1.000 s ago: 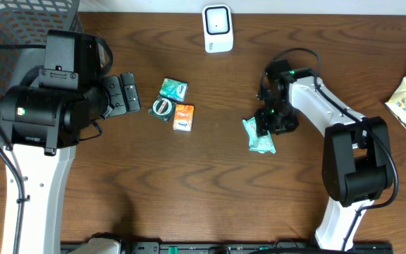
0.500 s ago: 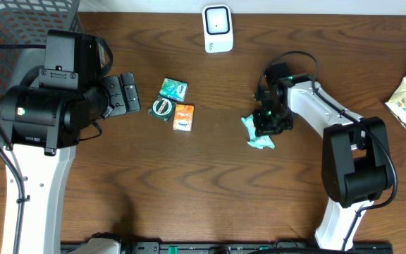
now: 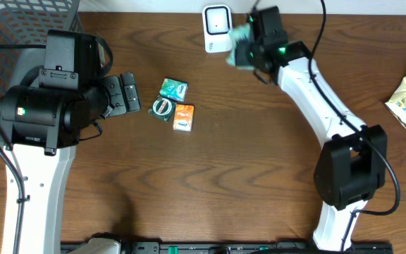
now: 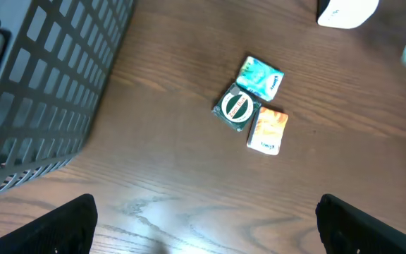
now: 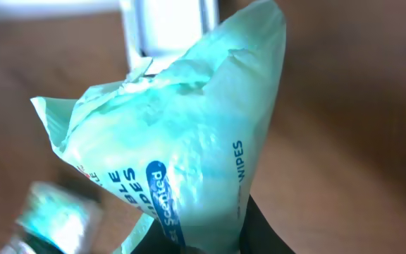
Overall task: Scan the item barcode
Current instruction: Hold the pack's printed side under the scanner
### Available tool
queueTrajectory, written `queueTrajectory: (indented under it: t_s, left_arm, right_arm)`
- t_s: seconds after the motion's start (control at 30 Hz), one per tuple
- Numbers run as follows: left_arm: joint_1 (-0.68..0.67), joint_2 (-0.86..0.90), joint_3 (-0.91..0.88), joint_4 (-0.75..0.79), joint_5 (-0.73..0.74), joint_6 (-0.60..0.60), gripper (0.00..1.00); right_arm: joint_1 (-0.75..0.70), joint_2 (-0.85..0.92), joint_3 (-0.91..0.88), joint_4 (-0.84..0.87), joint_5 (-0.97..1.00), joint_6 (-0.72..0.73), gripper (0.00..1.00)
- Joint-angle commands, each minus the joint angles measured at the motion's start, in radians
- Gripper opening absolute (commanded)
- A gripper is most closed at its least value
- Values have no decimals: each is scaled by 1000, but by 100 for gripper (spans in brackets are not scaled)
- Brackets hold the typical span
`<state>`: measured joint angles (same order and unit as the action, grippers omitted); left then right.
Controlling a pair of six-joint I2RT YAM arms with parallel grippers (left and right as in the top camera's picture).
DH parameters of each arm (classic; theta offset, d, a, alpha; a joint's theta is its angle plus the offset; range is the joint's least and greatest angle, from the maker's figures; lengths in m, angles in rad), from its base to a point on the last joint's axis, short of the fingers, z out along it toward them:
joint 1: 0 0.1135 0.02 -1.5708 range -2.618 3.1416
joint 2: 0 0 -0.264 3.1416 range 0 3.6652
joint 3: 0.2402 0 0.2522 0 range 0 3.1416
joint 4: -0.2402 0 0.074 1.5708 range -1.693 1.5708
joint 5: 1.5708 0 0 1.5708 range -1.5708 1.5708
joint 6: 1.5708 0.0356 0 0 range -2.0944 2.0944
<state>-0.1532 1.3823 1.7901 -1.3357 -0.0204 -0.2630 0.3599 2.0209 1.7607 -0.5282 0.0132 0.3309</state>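
Reading the overhead view first: the right gripper [image 3: 249,48] is clamped on the wipes pack [image 3: 237,53] near the far edge of the table [image 3: 259,176]. The pack sits just beside the scanner [image 3: 217,28], on the side toward the table's right edge. It is blurred here, so whether it touches the scanner cannot be told. The left gripper [image 3: 123,94] rests with its jaws apart near the basket [image 3: 20,21] at the far-left corner, well apart from the scanner. The right arm is therefore the one placed for the scan.

Left wrist view: the scanner shows at the upper right, with the pack as a pale blur just beside it. A green packet [image 4: 261,77], a square dark green packet with a round logo [image 4: 237,108] and an orange packet [image 4: 267,130] lie clustered, touching, on the table between the basket and the scanner.

Right wrist view: the pack fills the frame, its long axis rising from the jaws toward the scanner directly behind it. Printed text is visible, but no barcode. In my judgement, the coming move depends on turning the barcode face toward the scanner window.
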Motion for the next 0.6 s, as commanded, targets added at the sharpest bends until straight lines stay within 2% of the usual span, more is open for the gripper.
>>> queueTrajectory:
  t_s: [0.0,0.13,0.33,0.43,0.57]
  left_arm:
    - [3,-2,-6,-4,6,-5,97]
    - [3,-2,-6,-4,6,-5,98]
    - [3,-2,-6,-4,6,-5,98]
    - [3,-2,-6,-4,6,-5,98]
    - [3,-2,-6,-4,6,-5,98]
  right_arm:
    - [34,32,95,50,67,61,2]
    - [36,141,255,76,66,66,2]
    - [23,409,591,41,40,53,2]
    - [18,484,678,3,38,54,1]
    - [19,523,681,5,51,39,1]
